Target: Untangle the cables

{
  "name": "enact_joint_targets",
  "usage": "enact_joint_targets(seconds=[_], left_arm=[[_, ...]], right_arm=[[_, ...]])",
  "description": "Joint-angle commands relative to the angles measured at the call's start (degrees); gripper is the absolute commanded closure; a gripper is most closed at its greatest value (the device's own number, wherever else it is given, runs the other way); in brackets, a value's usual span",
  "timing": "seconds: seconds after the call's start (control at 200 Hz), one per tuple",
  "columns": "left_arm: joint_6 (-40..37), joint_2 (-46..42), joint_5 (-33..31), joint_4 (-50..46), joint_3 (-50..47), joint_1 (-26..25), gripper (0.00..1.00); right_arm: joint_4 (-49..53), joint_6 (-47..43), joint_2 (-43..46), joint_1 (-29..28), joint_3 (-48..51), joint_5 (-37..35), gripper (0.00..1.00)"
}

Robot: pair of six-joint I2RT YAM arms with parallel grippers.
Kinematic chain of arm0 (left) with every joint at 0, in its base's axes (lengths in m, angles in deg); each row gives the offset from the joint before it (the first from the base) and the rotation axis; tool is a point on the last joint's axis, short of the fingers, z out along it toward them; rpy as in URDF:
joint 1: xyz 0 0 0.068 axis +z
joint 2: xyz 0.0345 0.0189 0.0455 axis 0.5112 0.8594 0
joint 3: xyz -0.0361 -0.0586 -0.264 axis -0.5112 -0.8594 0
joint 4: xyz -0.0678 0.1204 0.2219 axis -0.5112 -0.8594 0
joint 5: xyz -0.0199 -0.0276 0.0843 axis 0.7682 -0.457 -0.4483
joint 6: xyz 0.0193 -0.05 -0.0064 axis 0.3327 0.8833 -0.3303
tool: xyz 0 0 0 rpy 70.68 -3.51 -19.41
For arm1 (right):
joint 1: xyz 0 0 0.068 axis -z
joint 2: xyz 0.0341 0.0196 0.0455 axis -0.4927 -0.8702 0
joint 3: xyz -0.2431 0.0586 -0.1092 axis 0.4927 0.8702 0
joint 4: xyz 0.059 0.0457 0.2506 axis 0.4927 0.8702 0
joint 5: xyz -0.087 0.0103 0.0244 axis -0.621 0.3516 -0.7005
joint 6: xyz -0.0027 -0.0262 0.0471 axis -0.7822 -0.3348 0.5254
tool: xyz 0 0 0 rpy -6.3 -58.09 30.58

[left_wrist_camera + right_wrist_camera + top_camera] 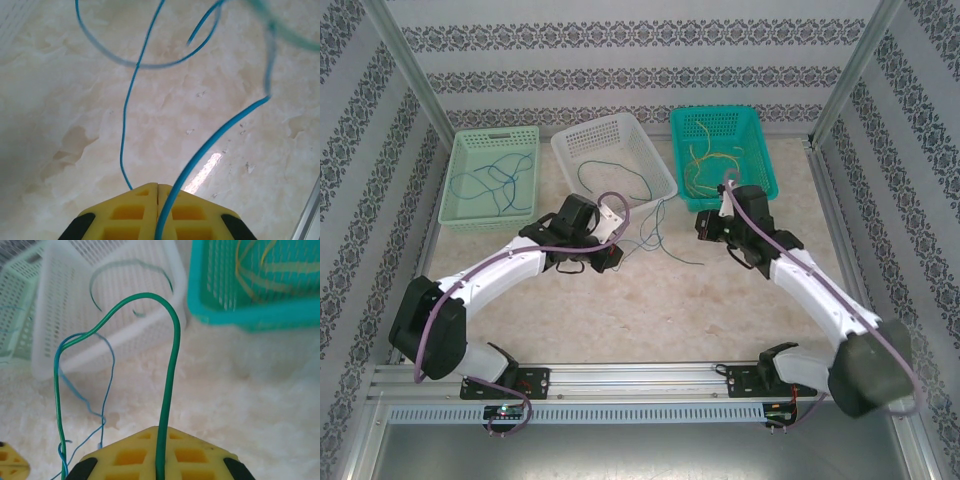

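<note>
The left claw (157, 187) is seen closed on a blue wire (215, 140). The wire is pinched between the yellow fingertips and rises from them in a long, loose curve above the marbled table (75, 165). The right claw (160, 430) is likewise closed, on a green wire (172, 360) that arches up from the pads and comes down again beside a stretch of blue wire. The two appear wound about each other low on the left of the right wrist view.

From above, this small tangle (655, 235) is found on the table between the two claws, just in front of the white basket (655, 155). More blue wire lies in the pale green basket (485, 222), and yellow wires (710, 165) lie in the teal basket (765, 160).

The wires are judged to be very light, thin and springy; the curl is held in the air without sagging, so some stiffness is to be expected. The smooth sheath is likely to slide through the pads under a hard pull. Any tug on one strand would probably be passed to the other at the crossing and could tighten it.

A hold close to the crossing is therefore thought best — a short free length can be steered, whereas a long one would whip and snag. The strands should then be drawn apart slowly, with a free end led out through the loop rather than forced.
</note>
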Motion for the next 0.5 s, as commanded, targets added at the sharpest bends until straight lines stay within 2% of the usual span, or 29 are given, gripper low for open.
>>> enact_joint_targets(seconds=[0.0, 0.175, 0.375, 0.495], left_arm=[[-1.07, -0.75, -0.73, -0.86, -0.58, 0.63, 0.94], [-0.97, 0.71, -7.27, -3.48, -0.65, 0.92, 0.96], [-1.56, 5.35, -7.99, -6.22, 1.16, 0.93, 0.96], [-0.42, 7.49, -12.57, -7.68, 2.32, 0.93, 0.99]], right_arm=[[3.54, -8.44, 5.40, -1.01, 1.94, -10.03, 1.00], [3.86, -8.13, 15.68, 1.25, 5.51, -21.07, 1.00], [2.20, -4.55, 21.62, 1.83, 7.89, -22.80, 1.00], [0.25, -2.10, 25.26, 1.58, 9.76, -27.37, 1.00]])
